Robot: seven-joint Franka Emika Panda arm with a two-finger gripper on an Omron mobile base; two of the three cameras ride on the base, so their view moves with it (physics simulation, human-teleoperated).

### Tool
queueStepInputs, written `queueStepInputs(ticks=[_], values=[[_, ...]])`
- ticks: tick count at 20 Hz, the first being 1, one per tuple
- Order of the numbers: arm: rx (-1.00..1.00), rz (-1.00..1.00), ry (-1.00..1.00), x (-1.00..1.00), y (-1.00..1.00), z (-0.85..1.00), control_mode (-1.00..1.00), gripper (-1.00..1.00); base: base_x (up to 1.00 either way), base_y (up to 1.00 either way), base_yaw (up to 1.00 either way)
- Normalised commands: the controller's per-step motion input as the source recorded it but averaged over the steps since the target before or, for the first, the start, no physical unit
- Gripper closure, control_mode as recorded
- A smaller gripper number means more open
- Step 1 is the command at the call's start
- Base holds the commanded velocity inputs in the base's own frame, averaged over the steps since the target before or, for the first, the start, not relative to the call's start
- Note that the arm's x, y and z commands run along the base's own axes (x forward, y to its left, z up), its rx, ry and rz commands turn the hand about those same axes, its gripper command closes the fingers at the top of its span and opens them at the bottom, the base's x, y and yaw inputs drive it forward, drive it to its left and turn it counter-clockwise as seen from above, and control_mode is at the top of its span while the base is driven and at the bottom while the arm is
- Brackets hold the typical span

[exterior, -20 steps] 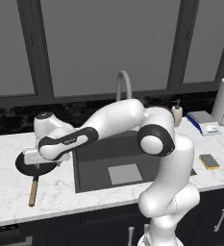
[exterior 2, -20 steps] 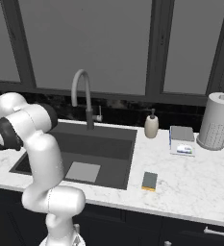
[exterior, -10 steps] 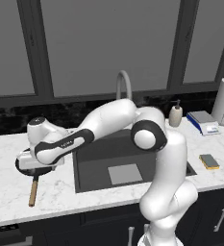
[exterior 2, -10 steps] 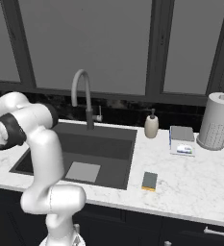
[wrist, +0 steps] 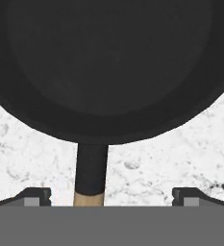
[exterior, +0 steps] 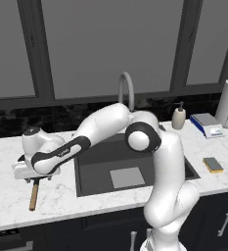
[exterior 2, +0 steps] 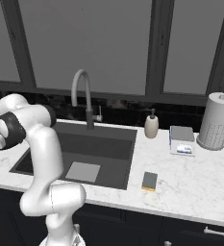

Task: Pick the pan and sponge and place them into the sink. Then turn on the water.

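Observation:
The black pan [wrist: 108,67] lies on the marble counter left of the sink [exterior: 93,162], its wooden handle [exterior: 33,197] pointing toward the counter's front edge. My gripper [wrist: 112,197] hangs open just above it, and its fingertips [wrist: 36,196] straddle the dark neck of the handle [wrist: 91,168] with wide gaps on both sides. In the left base view the hand [exterior: 34,171] covers most of the pan. The yellow and green sponge [exterior: 213,164] [exterior 2: 149,180] lies flat on the counter right of the sink [exterior 2: 46,161]. No water runs from the faucet [exterior: 126,88].
Behind the sink stands the gooseneck faucet [exterior 2: 82,96]. A soap dispenser [exterior 2: 152,126], a white-and-blue scale [exterior 2: 182,140] and a paper towel roll [exterior 2: 218,121] line the back right of the counter. Dark window panels rise behind the counter.
The arm has swung further left and lowered the hand over the pan's handle. The gripper has stayed open. Pan and sponge have not moved.

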Motion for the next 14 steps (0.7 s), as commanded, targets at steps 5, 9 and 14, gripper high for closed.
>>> queueStepInputs(ticks=[5,9,14], values=[[0.00,0.00,0.00,0.00,0.21,-0.25,-1.00,-1.00,0.00,0.00,0.00],[0.00,0.00,0.00,0.00,0.11,-0.24,-1.00,-1.00,0.00,0.00,0.00],[0.00,0.00,0.00,0.00,0.10,-0.20,-1.00,1.00,0.00,0.00,0.00]])
